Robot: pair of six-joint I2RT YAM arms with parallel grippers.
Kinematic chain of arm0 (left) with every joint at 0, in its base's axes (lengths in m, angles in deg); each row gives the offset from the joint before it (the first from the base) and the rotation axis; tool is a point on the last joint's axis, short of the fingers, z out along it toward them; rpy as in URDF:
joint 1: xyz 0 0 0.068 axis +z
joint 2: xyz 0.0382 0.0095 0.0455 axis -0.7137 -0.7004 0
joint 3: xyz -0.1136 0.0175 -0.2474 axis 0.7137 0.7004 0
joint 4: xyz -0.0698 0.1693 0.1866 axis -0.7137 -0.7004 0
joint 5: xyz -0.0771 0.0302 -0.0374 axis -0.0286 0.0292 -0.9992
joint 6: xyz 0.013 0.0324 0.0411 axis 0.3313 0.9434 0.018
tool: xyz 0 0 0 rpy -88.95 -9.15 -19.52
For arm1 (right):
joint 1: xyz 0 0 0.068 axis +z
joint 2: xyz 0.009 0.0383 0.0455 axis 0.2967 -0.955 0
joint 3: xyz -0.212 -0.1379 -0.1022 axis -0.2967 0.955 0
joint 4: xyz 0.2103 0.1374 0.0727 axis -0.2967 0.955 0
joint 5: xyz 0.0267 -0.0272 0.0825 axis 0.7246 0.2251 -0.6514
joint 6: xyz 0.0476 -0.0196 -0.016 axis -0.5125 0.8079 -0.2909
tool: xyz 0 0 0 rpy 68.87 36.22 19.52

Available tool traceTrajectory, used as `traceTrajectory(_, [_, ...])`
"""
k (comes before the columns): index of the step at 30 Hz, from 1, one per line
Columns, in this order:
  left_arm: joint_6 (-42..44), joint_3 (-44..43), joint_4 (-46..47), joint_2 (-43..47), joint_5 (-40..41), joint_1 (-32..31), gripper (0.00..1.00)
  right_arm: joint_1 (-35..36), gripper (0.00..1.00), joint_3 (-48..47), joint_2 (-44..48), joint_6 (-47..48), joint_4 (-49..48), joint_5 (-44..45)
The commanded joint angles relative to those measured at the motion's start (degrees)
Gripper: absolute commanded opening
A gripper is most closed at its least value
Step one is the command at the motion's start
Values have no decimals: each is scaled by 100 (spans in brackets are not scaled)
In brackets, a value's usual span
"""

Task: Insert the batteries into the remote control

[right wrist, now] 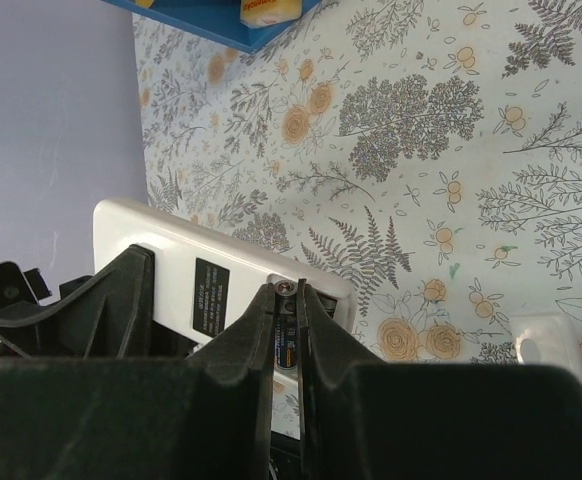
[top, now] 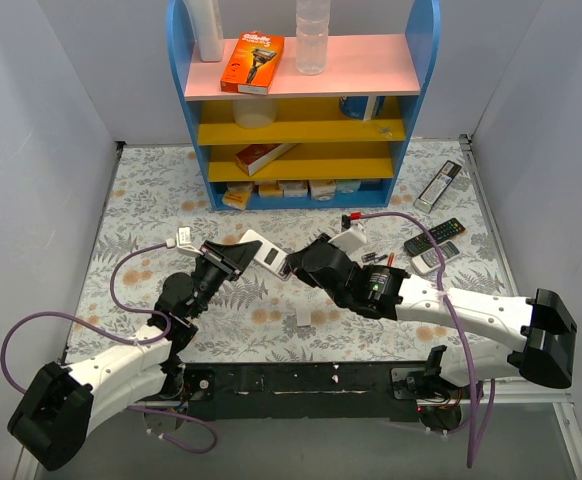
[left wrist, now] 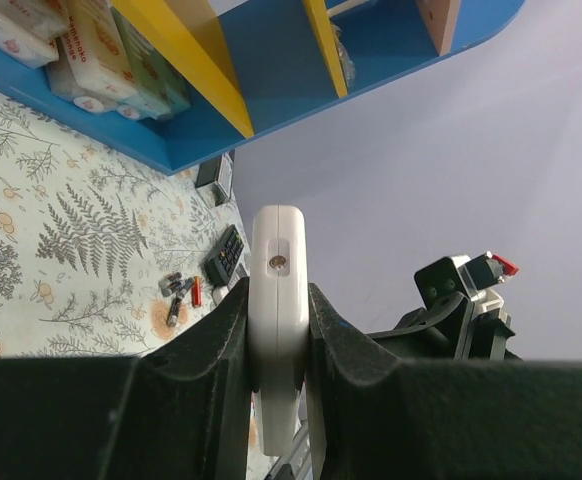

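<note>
Left arm: I see it rise from its base with the elbow bent, the wrist angled toward the blue shelf point(top: 428, 40).
Left gripper point(top: 241, 253): clamped tight on the remote control point(top: 268, 252), which it holds edge-on above the table, in front of the shelf's left half.
Right arm: stretched low and leftward from its base, its wrist meeting the remote in front of the shelf's middle.
Right gripper point(right wrist: 286, 295): fingers nearly together, pinching a slim dark cylinder point(right wrist: 287, 345) against the remote's labelled face. I take it for a battery, though the fingers hide most of it.
Loose batteries point(top: 376, 260): lying on the table in front of the shelf's right end.
</note>
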Motion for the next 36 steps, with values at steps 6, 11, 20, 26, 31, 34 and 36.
traceTrajectory(6, [-41,-204,126,204,62,-112,0,48,2,-215,230,-36,214,654])
traceTrajectory(11, [-59,-213,143,195,70,-155,0,74,2,-206,266,-27,241,725])
traceTrajectory(20, [-67,-239,170,168,141,-226,0,224,2,-259,125,43,197,593])
traceTrajectory(26, [-67,-274,170,177,246,-235,0,355,2,-259,55,52,223,540])
traceTrajectory(31, [-76,-301,152,203,325,-243,0,382,2,-259,46,-18,337,549])
traceTrajectory(34, [-67,-310,117,256,334,-243,0,382,2,-163,116,-62,329,663])
traceTrajectory(36, [-76,-292,108,256,325,-243,0,382,2,-145,134,-71,311,663])
